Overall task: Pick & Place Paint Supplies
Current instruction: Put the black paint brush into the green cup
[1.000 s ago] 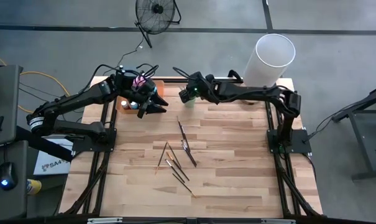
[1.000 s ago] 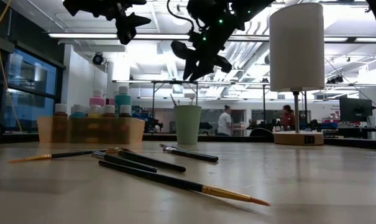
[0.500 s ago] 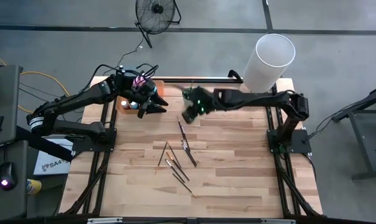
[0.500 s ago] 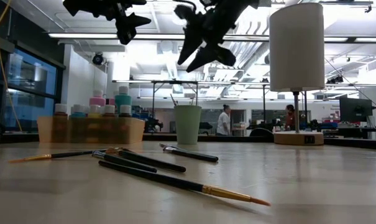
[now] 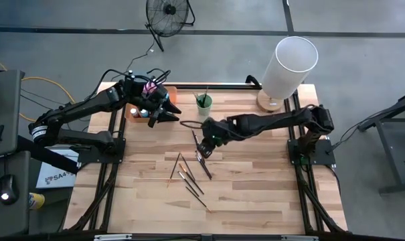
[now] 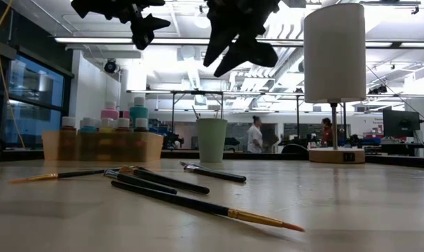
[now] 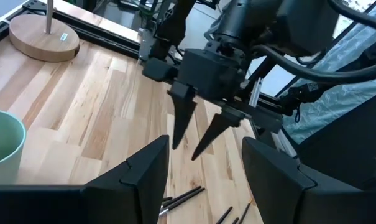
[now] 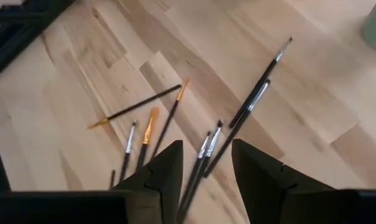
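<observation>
- Right gripper (image 5: 203, 148) hangs above the brushes (image 5: 191, 169) scattered mid-table, fingers apart, holding nothing.
- Left gripper (image 5: 173, 114) hovers beside the tray (image 5: 170, 94) of paint bottles (image 6: 110, 122), fingers apart, empty.
- Cup (image 5: 203, 104) holds two brushes.

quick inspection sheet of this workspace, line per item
surface: pale wooden table.
job's things: brushes loose mid-table; paint bottles in the orange tray.
clutter: green cup with two brushes inside; lamp at a far corner.
grippers: right gripper open above the brushes; left gripper open, empty, by the tray.
cables: yellow cable on the floor.
surroundings: fan; people far behind.
</observation>
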### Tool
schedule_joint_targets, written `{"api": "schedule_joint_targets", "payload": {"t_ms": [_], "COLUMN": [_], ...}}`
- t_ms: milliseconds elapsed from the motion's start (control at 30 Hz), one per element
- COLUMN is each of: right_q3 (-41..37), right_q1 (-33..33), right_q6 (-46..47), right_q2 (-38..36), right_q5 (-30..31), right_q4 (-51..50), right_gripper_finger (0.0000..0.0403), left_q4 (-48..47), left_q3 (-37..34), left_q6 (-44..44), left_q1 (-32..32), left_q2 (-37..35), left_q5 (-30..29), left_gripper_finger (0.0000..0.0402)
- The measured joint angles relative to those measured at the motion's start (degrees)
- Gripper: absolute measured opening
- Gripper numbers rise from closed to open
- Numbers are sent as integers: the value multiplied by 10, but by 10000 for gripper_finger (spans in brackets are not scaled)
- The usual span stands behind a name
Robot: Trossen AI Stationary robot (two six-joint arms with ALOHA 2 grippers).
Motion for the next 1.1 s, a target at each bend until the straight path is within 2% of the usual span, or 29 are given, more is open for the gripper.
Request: {"api": "schedule_joint_targets", "payload": {"t_ms": [233,433,600,700,867,967,1033,1100], "right_q3": [0,1,0,0,0,0,0,0], "right_q1": [-7,-17,-21,-14,12,17,18,18], "right_q6": [131,84,69,51,54,62,84,112], "right_q2": [4,14,8,-10,-47,-79,-95,-110], "right_q5": [3,-12,-10,21,117,142,153,175], "right_q4": [6,71,49,8,-111,-167,-206,-249], "right_gripper_finger": [122,124,115,109,101,101,102,103], "left_q4": [-1,-3,-51,-75,-120,-122,-105,-93], "left_q3": [0,0,0,0,0,0,1,1], "left_q6": [2,1,-2,14,76,95,68,-4], "left_q1": [0,0,-2,-25,-89,-127,-145,-152], "left_q2": [0,0,2,9,25,49,71,102], "left_q5": [0,-1,-31,-54,-158,-200,-213,-230], "left_gripper_finger": [200,200,200,200,200,200,200,200]}}
